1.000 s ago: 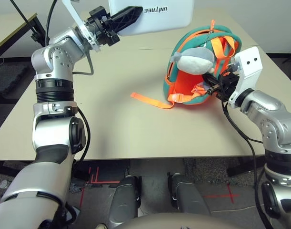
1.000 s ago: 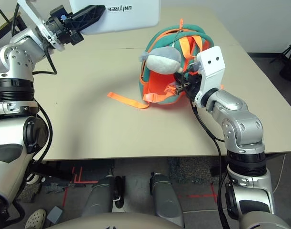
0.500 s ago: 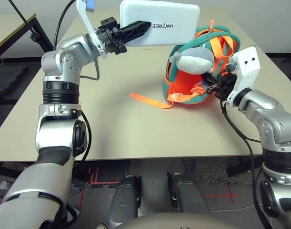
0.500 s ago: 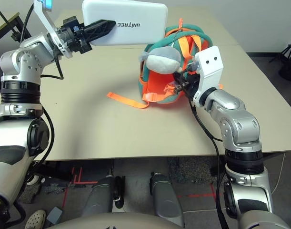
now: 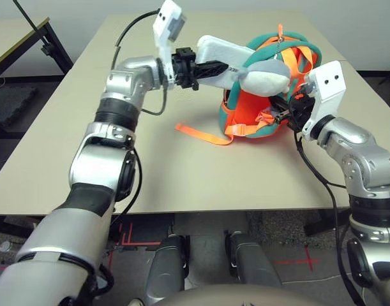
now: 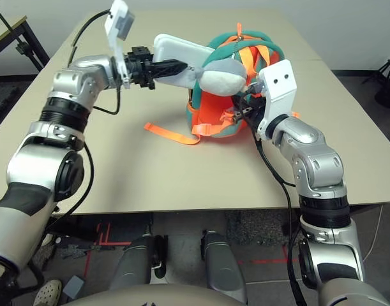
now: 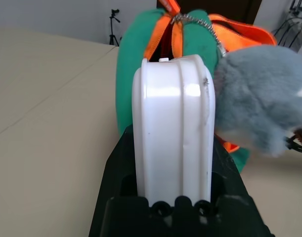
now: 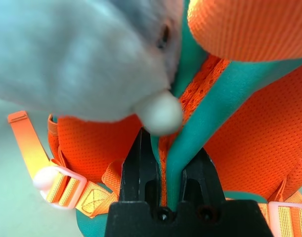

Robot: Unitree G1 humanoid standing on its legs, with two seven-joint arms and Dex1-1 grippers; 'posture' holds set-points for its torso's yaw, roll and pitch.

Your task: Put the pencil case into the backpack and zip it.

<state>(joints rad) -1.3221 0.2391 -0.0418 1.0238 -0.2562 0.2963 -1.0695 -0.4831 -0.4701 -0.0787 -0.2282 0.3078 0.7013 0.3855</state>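
Note:
My left gripper (image 5: 207, 66) is shut on the white pencil case (image 5: 219, 54), gripping one end and holding it edge-on above the table. The case's far end reaches the top of the orange and teal backpack (image 5: 253, 113) and sits tucked behind the grey plush toy (image 5: 263, 78). In the left wrist view the pencil case (image 7: 173, 123) stands between the black fingers (image 7: 113, 197), with the teal trim just beyond it. My right gripper (image 8: 170, 163) is shut on the backpack's teal edge (image 8: 190, 143) at its right side.
An orange strap (image 5: 198, 134) trails from the backpack across the tan table (image 5: 150, 166) toward the left. The table's front edge runs just below both arms. A dark side table (image 5: 16, 38) stands at the far left.
My left arm has swung the pencil case down and to the right, from high over the table to the backpack's top behind the plush. The right gripper has kept its hold.

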